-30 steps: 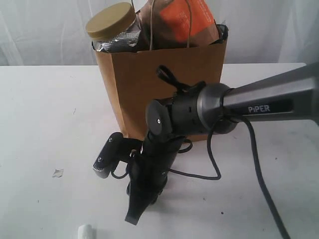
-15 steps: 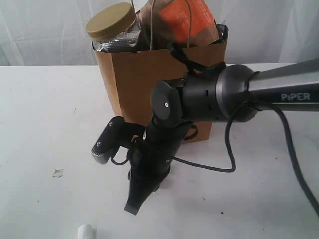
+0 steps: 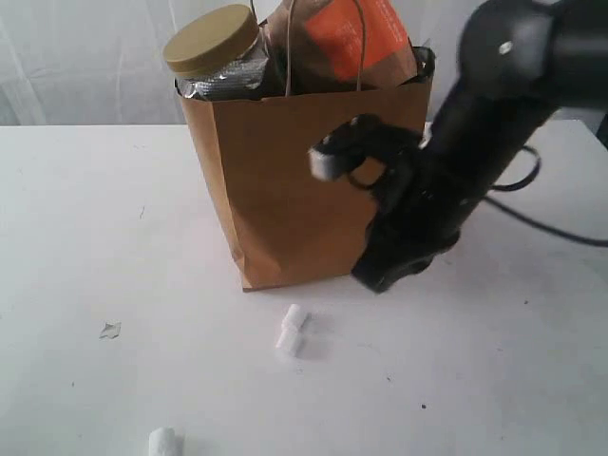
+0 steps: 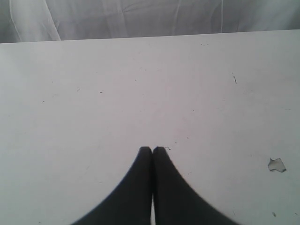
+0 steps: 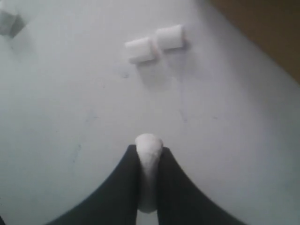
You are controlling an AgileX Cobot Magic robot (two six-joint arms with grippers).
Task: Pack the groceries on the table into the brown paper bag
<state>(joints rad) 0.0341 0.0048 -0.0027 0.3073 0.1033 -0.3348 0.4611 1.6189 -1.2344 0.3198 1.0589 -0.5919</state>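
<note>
The black right gripper point(image 5: 149, 151) is pinching a small white cylindrical bit point(image 5: 148, 180) above the large flat white tabletop point(image 3: 95, 237), just beside the upright kraft-brown paper bag point(image 3: 285, 180). The bag is holding a clear jar with mustard lid point(image 3: 211, 43) and a brown-orange pouch point(image 3: 351, 38). The black left gripper point(image 4: 152, 151) is hovering over bare tabletop, jaws pressed together.

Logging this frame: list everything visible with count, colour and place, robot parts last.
brown paper bag: one, kraft brown, upright on the table
jar: one, clear with mustard lid, sticking out of the bag
pouch: one, brown-orange, sticking out of the bag
white bits: two, white, touching, in front of the bag
loose white bit: one, white, near the front edge
held white bit: one, white, in the right gripper
scrap: one, pale, left of the bag
table: one, white
left gripper: black, shut, empty
right gripper: black, shut on the held white bit
</note>
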